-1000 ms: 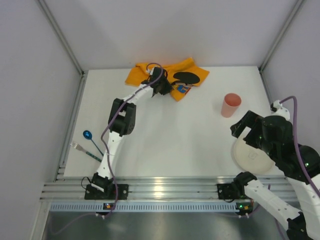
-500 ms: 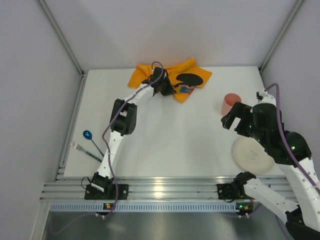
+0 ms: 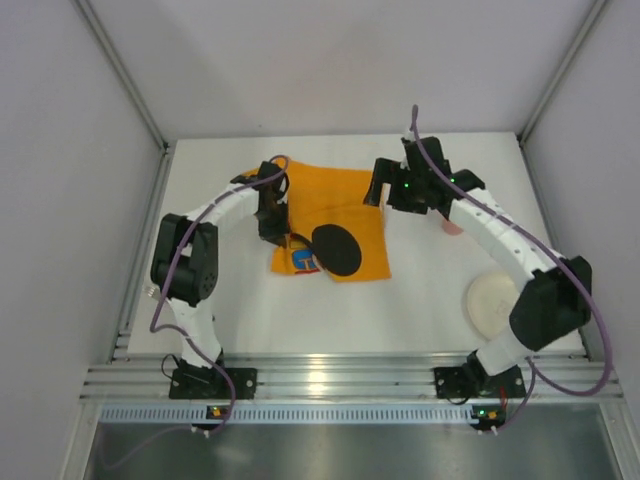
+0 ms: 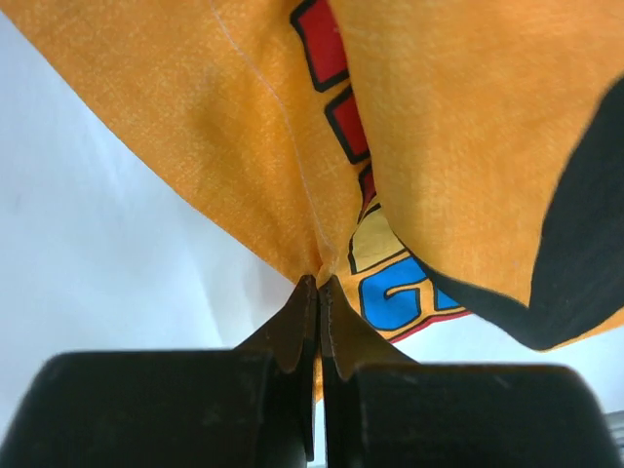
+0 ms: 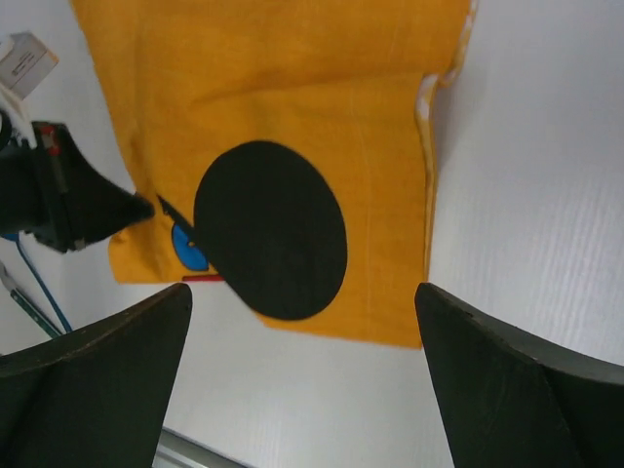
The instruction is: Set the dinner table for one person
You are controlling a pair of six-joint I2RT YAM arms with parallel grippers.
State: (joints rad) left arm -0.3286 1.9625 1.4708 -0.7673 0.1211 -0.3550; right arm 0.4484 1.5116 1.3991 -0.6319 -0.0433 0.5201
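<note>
My left gripper (image 4: 319, 283), clamped on the 9 o'clock edge of the orange placemat (image 3: 345, 205), has dragged it from 12 o'clock to the centre of the dinner table (image 3: 430, 290), while the right gripper (image 3: 383, 192), jaws apart, has swung to its 2 o'clock corner, so I expect flattening next.

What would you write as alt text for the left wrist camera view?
The left claw is shut on a bunched fold of the orange placemat. The cloth fills most of the view, showing red and blue lettering and a black shape at the right, with the white table beneath.
</note>
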